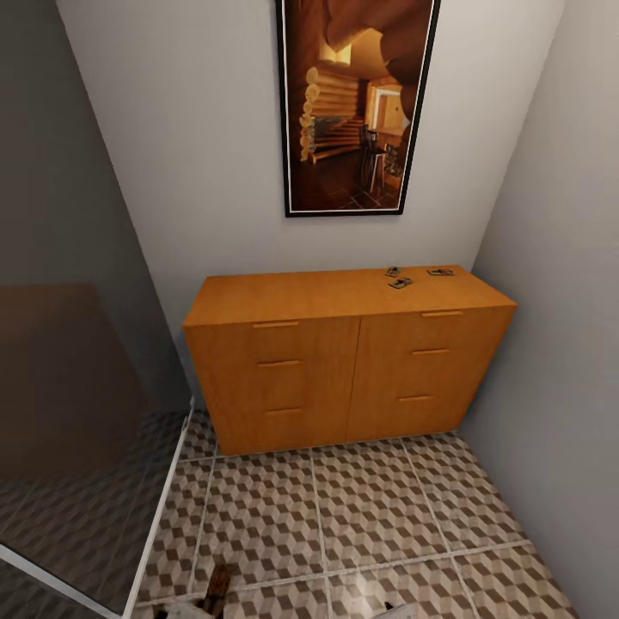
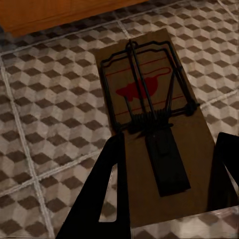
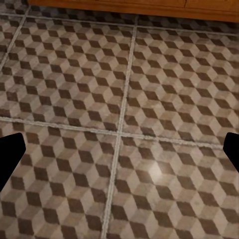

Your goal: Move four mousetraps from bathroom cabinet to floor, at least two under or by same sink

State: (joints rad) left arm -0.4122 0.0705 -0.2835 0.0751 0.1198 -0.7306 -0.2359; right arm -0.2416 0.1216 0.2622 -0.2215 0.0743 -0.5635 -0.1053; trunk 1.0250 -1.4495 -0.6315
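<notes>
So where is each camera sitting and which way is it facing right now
Head view: on the robot's head, looking down at the cabinet, three mousetraps on top, the tiled floor.
Left wrist view: near the left gripper, whose fingers flank a mousetrap above the floor.
Right wrist view: near the right gripper, open, facing bare floor.
Shared: all three show the floor tiles and the cabinet.

Soft, even indoor light with faint shadows. A small pale glare spot sits on the bathroom floor (image 3: pixel 155 172) tiles. Both wrist views look slightly blurred; the head view is sharper, its walls leaning outward toward the frame edges.
</notes>
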